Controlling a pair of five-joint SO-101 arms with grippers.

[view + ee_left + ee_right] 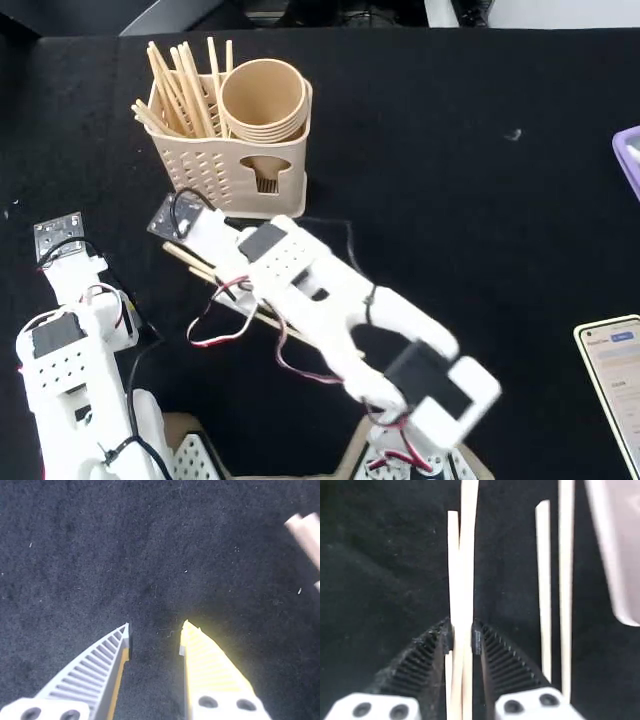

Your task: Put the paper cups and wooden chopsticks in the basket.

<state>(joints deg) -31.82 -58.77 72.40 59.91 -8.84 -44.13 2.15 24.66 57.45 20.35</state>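
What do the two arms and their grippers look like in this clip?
The left arm and right arm are white blocky plastic with black motors and red, black and white cables. The left gripper has pointed ribbed fingers, one pale grey, one yellow; the right gripper has black toothed ones.

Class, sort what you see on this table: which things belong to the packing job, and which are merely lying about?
Job:
basket
paper cups, stacked in it
stowed chopsticks, beside the cups
loose chopsticks, two pinched by the right tool

Lying about:
phone, at the table's edge
purple object, at the same edge
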